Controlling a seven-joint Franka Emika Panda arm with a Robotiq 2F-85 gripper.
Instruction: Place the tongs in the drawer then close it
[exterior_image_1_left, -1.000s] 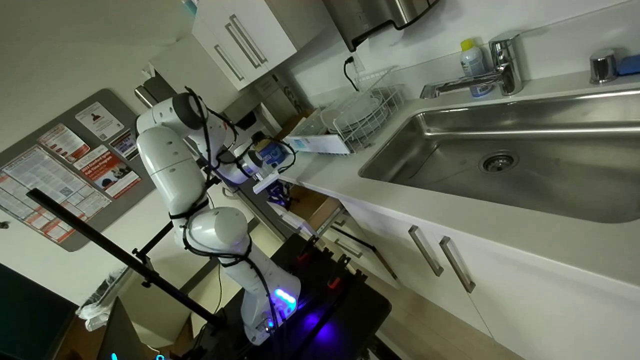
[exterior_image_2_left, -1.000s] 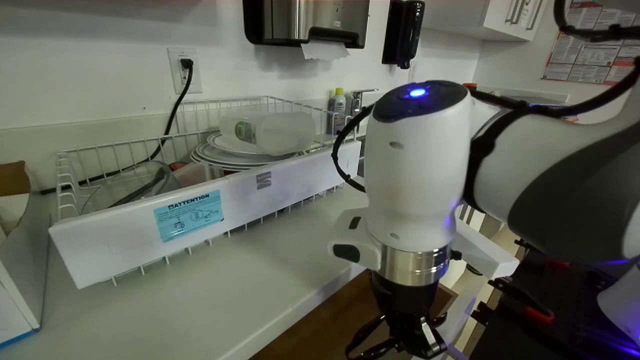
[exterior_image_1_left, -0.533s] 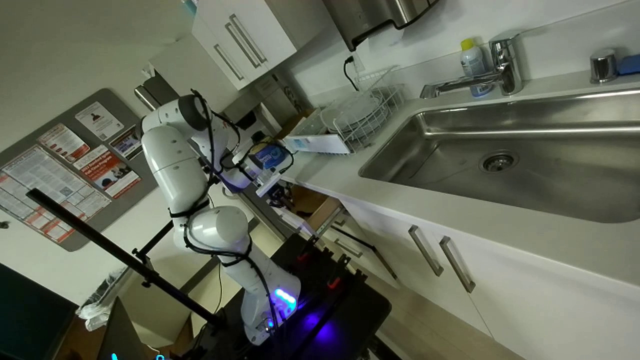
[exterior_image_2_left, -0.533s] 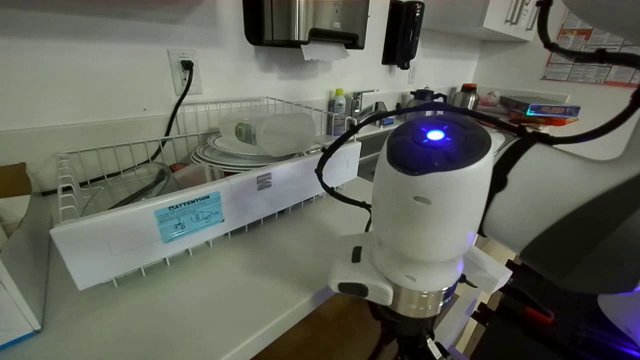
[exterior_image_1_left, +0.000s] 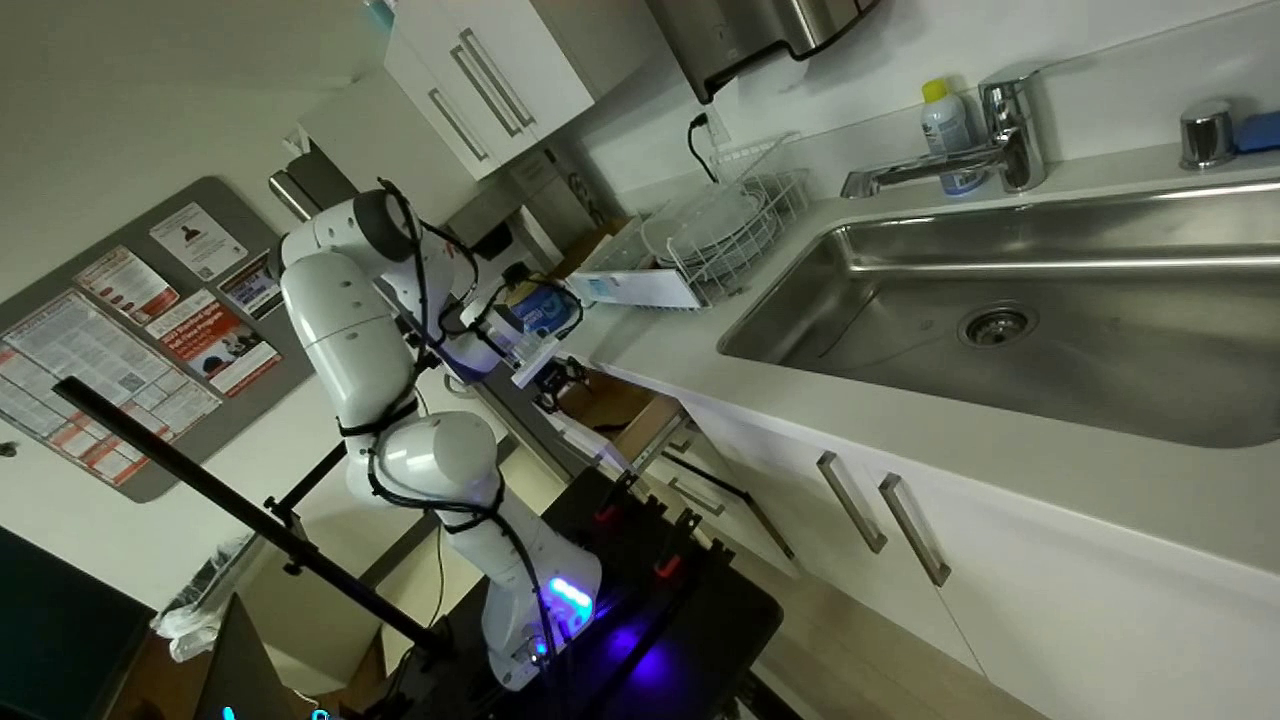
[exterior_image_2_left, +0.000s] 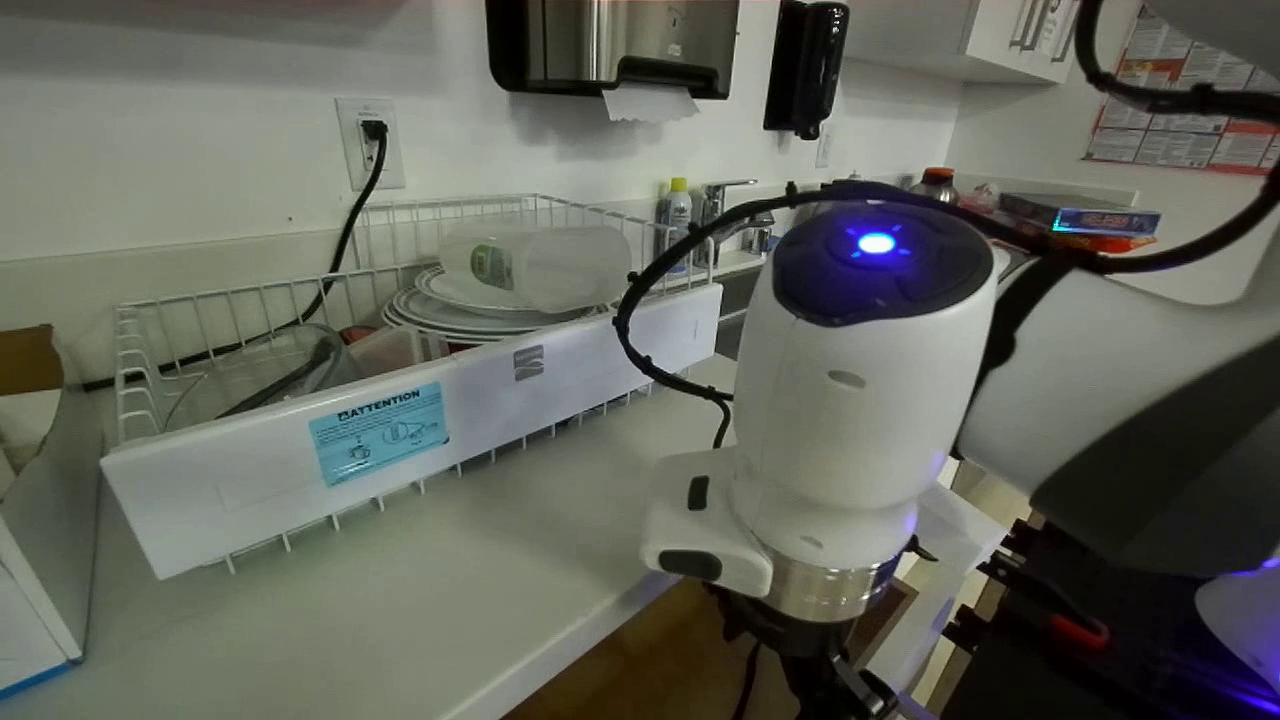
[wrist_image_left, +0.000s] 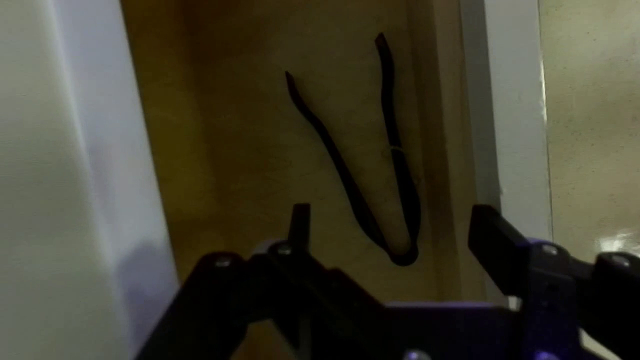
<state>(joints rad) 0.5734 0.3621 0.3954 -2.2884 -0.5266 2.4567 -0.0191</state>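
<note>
At the left in an exterior view, a white box (exterior_image_2_left: 35, 590) stood on the counter surface (exterior_image_2_left: 400, 620). Just right of it, a white wire dish rack (exterior_image_2_left: 600, 365) held stacked plates (exterior_image_2_left: 440, 318) and a translucent container (exterior_image_2_left: 560, 265). Farther right, the robot arm (exterior_image_2_left: 870, 420) pointed down past the surface's edge, over the open drawer (exterior_image_2_left: 640, 660).

In the wrist view, that edge ran along the left; next came the drawer's brown wooden bottom. The fingers (wrist_image_left: 299, 227) were released and spread wide, one left of the black tongs (wrist_image_left: 357, 202) and one right, both standing above them and apart from them. The tongs lay inside the drawer, splayed in a V, with the joined end near and the two tips far. From the wrist, that joined end showed in the gap between the fingers, while the tips reached well past them to the far side. The V sat toward the right of the drawer, its right arm near the drawer's white front (wrist_image_left: 520, 125).
</note>
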